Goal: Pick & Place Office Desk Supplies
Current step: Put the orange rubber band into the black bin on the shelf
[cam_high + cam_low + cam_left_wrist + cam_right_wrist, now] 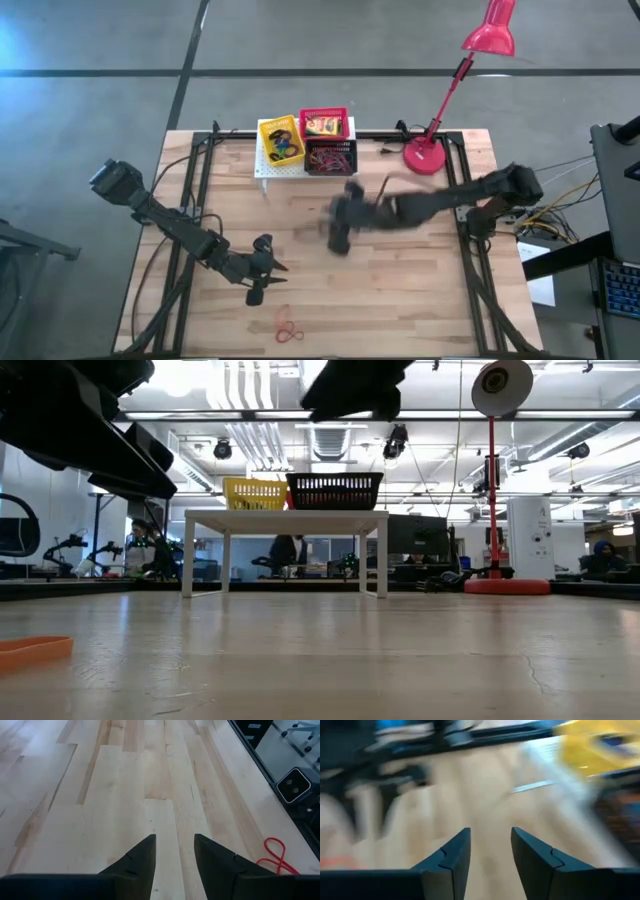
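Wood table (400,290), baskets at back edge. Red/orange elastic loops (289,330) lie at front edge, near left gripper (262,272), fingers apart, empty. Right gripper (340,232) mid-table, parted, empty. Judgement: drop left low, straddle one loop, then close.

This is a robotics lab or open industrial workspace. A pale butcher-block wooden worktop (400,270) stands on a bare grey concrete floor (100,110) crossed by dark lines. Beyond the worktop, the low view shows a large hall with exposed white ceiling ducts (245,405), long strip lights, desks carrying dark monitors (415,540), and seated people (285,550) in the distance. A loose bundle of cables (555,215) lies beside the worktop's right edge.
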### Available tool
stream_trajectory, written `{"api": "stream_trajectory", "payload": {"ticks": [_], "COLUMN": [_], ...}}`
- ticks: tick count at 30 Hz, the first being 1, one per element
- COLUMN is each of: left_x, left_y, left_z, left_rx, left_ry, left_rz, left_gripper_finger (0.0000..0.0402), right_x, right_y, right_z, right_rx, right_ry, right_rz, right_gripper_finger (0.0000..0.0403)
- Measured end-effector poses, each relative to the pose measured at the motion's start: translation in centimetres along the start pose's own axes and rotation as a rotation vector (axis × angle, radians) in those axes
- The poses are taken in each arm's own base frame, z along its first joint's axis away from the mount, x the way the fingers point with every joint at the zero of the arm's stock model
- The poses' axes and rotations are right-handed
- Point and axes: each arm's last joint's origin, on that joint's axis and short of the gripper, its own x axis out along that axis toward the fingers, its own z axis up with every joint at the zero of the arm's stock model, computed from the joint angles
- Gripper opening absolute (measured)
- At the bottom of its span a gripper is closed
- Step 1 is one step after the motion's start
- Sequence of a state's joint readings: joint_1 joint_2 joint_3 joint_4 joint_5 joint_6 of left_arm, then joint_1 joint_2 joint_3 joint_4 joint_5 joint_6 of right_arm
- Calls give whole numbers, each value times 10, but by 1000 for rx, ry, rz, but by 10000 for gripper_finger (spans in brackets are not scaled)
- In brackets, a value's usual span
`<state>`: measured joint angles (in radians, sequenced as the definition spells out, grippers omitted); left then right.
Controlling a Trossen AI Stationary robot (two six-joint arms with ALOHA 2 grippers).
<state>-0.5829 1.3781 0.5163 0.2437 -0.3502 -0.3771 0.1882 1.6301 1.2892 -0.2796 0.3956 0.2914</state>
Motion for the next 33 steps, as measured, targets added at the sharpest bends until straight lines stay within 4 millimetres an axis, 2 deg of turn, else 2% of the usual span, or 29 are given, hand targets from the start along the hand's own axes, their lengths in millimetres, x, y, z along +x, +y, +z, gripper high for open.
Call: {"api": "stream_trajectory", "payload": {"ticks": [6,9,13,17,21,28,33], "left_x": [-1,-2,4,18,37,58,60], "left_y": [-4,-9,-18,-25,-25,-15,-10], "left_z": [-2,-4,-14,-25,-27,-24,-24], "left_rx": [7,40,139,186,197,226,264], "left_ry": [15,43,85,105,173,216,210], "left_rz": [-43,-120,-194,-255,-334,-441,-438], "left_gripper_finger": [135,135,135,135,138,150,151], "right_x": [18,28,41,54,65,62,58], "right_y": [81,109,135,149,153,152,153], "right_z": [-50,-77,-105,-122,-128,-122,-118], "right_rx": [-109,-129,-109,-80,-74,-98,-110], "right_ry": [17,38,52,20,4,-5,-19], "right_rz": [110,153,172,99,35,34,43], "right_gripper_finger": [123,118,110,102,95,86,77]}}
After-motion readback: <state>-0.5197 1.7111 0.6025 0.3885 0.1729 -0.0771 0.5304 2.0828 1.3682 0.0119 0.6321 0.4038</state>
